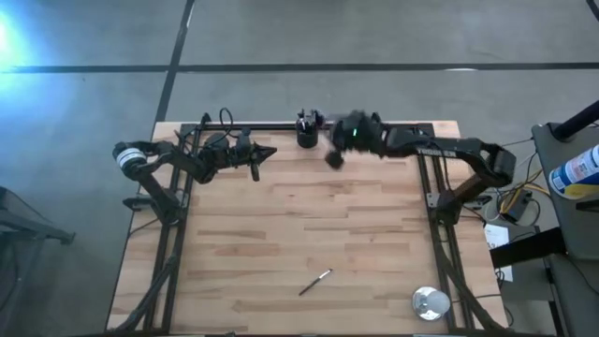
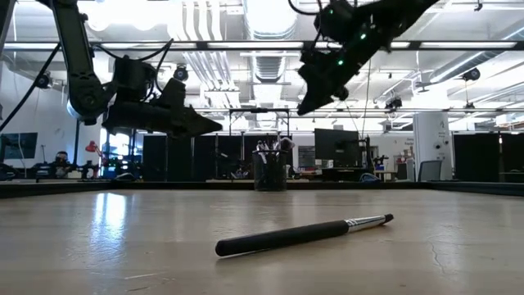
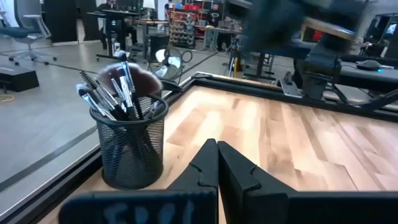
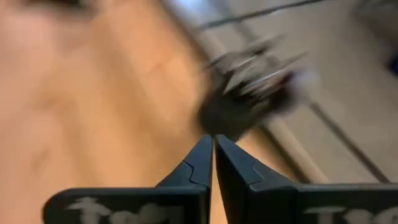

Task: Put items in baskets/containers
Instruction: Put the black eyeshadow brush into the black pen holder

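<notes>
A black mesh cup (image 1: 307, 134) stands on its base at the table's far edge, holding several brushes bristle-up (image 3: 118, 93); it also shows in the low view (image 2: 270, 168). One dark-handled brush (image 1: 315, 282) lies flat on the table near the near edge (image 2: 303, 233). My right gripper (image 4: 213, 144) (image 1: 335, 157) is shut and empty, raised just right of the cup. My left gripper (image 3: 217, 149) is shut and empty, hovering left of the cup (image 1: 257, 164).
A round silver disc (image 1: 430, 302) sits at the table's near right corner. A black rail (image 1: 281, 125) runs along the far edge behind the cup. The wooden tabletop (image 1: 309, 215) between the cup and the lone brush is bare.
</notes>
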Controlling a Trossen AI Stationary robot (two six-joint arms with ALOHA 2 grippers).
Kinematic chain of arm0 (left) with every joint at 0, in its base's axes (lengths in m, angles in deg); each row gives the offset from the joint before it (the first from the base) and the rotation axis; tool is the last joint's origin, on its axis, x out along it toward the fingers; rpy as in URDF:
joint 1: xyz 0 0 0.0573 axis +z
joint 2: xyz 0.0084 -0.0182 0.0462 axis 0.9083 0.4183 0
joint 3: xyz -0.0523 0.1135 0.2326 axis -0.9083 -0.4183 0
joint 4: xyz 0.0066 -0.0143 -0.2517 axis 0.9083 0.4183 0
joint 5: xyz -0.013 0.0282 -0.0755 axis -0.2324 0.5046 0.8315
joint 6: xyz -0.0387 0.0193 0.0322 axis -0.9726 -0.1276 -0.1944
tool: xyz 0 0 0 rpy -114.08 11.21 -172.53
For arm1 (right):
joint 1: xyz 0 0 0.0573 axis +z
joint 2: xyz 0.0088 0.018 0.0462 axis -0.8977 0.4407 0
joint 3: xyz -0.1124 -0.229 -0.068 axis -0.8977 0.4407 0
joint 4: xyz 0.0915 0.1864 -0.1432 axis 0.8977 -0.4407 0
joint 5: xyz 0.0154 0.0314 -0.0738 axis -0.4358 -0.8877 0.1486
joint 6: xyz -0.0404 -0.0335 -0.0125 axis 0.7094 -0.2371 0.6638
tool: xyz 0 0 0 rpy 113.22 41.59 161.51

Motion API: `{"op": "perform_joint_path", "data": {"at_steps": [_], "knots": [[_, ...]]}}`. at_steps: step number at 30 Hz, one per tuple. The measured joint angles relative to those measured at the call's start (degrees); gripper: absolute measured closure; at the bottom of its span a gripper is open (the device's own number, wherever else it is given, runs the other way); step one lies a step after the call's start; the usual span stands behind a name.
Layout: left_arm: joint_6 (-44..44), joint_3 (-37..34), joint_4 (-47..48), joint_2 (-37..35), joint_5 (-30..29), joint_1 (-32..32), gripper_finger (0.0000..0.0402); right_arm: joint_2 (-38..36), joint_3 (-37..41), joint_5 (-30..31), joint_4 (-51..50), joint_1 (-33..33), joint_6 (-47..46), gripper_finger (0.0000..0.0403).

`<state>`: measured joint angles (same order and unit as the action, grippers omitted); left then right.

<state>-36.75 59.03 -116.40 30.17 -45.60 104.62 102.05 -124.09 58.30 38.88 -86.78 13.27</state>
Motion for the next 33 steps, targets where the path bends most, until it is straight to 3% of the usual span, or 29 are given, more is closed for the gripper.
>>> {"op": "perform_joint_path", "data": {"at_steps": [5,11,18,24,33], "knots": [[0.0,0.0,0.0,0.0,0.0,-1.4,0.0402,-1.3,3.2,-3.1,-7.6,12.7,0.3,0.0394],[0.1,0.0,1.9,0.0,-0.6,-8.2,0.0402,-0.7,6.5,-6.2,-8.2,28.3,-6.9,0.0394],[1.8,-0.1,10.7,0.0,-15.5,-23.5,0.0401,2.3,6.8,-6.2,-7.7,41.1,-15.5,0.0362],[-0.2,-0.1,12.7,0.0,-26.2,-35.3,0.0402,7.3,6.7,-6.0,-4.6,48.2,-17.0,0.0322],[-10.8,1.5,16.6,0.0,-31.9,-43.9,0.0402,16.1,3.9,-5.8,-3.1,50.5,-13.4,0.0301]]}}
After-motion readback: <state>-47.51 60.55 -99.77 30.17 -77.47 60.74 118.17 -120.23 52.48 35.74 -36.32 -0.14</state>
